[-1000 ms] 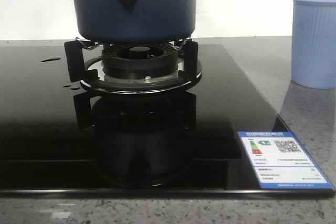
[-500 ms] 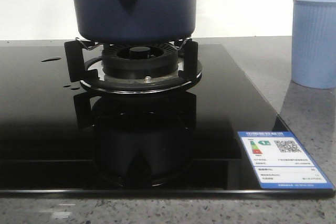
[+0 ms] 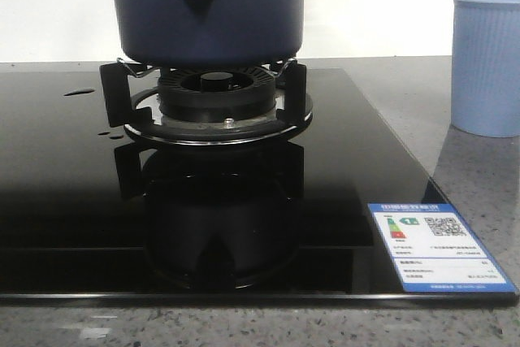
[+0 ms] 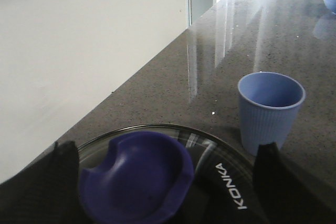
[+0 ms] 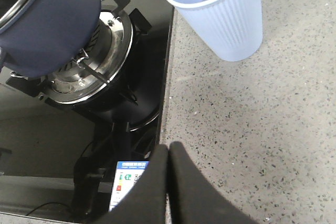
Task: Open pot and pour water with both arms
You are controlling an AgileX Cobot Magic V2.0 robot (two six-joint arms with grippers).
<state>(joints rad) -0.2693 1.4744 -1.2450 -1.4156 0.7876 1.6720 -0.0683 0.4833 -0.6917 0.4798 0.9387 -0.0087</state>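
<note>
Lid (image 4: 210,182) reads "KONKA", on pot (image 3: 207,10). Cup (image 5: 218,11) looks empty. Left end effector (image 4: 163,182) spread wide; right end effector (image 5: 168,153) closed, holding nothing.

Navy pot (image 3: 207,10) upright on burner (lid on)

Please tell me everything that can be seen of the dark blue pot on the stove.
The pot is large, round and dark navy, with a smooth matte wall. A tapering bracket of the same colour, with a small dark hole, faces the front camera. It stands upright on the burner's metal supports, left of the pale blue cup and apart from it. A glass lid marked KONKA, with a blue knob, covers it. The left gripper's fingers flank the knob; contact is unclear.
</note>
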